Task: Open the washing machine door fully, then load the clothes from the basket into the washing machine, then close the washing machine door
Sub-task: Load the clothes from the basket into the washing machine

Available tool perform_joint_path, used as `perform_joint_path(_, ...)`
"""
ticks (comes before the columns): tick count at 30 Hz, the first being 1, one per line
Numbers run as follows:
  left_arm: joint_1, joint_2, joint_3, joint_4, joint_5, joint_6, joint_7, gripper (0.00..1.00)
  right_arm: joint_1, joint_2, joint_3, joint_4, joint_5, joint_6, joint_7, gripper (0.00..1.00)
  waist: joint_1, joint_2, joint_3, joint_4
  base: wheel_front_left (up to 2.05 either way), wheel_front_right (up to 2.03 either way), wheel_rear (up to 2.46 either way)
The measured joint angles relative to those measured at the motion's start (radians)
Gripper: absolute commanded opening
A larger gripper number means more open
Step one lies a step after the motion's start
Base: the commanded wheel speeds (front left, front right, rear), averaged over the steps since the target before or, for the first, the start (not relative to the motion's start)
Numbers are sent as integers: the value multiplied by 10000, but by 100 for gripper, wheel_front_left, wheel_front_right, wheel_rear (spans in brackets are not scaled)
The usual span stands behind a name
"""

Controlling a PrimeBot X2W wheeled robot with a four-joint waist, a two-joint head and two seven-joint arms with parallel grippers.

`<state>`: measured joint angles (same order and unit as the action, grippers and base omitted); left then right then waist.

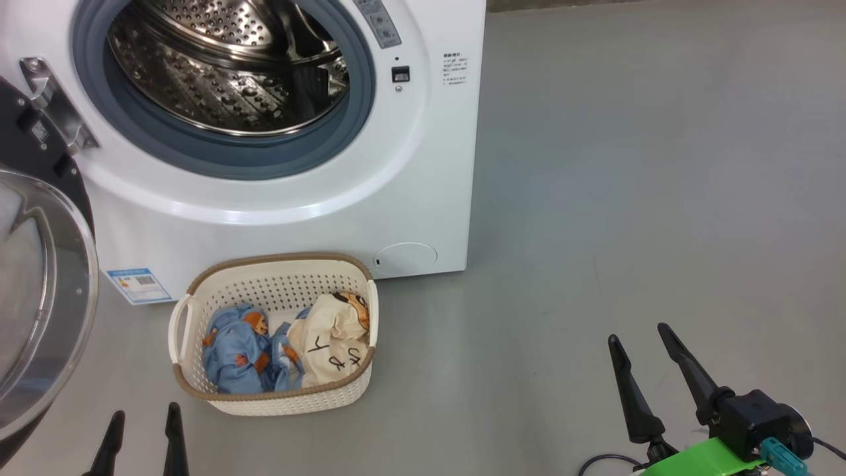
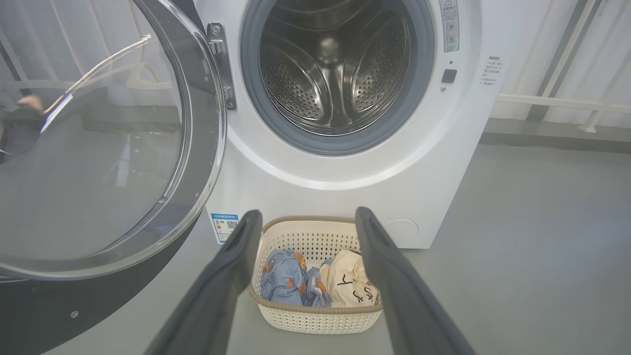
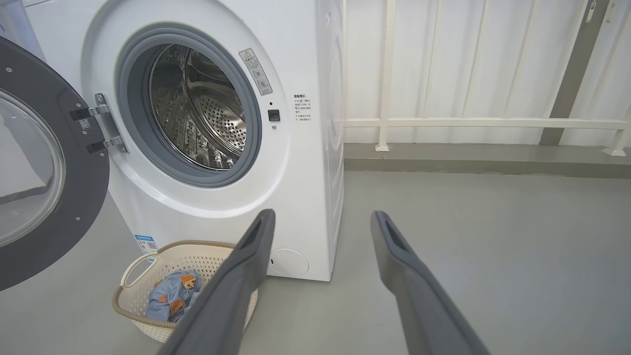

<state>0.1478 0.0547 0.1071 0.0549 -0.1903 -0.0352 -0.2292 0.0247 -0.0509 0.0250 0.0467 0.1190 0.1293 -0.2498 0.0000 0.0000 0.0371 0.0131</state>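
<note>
Door (image 1: 39,297) open. Clothes (image 1: 284,347) heaped in basket (image 1: 277,256): soft, light, floppy; pinch bunched fold on top. Left gripper (image 1: 146,410), right gripper (image 1: 638,332) spread, empty.

1. The head view looks steeply down, close, on the washing machine's (image 1: 423,198) front and the basket (image 1: 291,291) on the floor (image 1: 628,198).
2. The left wrist view sits low, facing the drum (image 2: 335,74) squarely past the left hand (image 2: 308,213).
3. The right wrist view sits low, farther right, facing it obliquely.
4. All share drum, basket, door (image 1: 46,297).
</note>
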Motion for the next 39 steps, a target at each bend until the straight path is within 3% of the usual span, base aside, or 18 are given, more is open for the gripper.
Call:
perform_joint_path(26,-95,245,-23,458,-102,144,-102,100,-9,4,0,17,4,0,0,100,0,0,211,235,5,-5,0)
perform_joint_path(39,-97,268,-15,554,-188,221,-169,100,-7,10,2,31,67,0,0,100,0,0,143,388,137,-152,15)
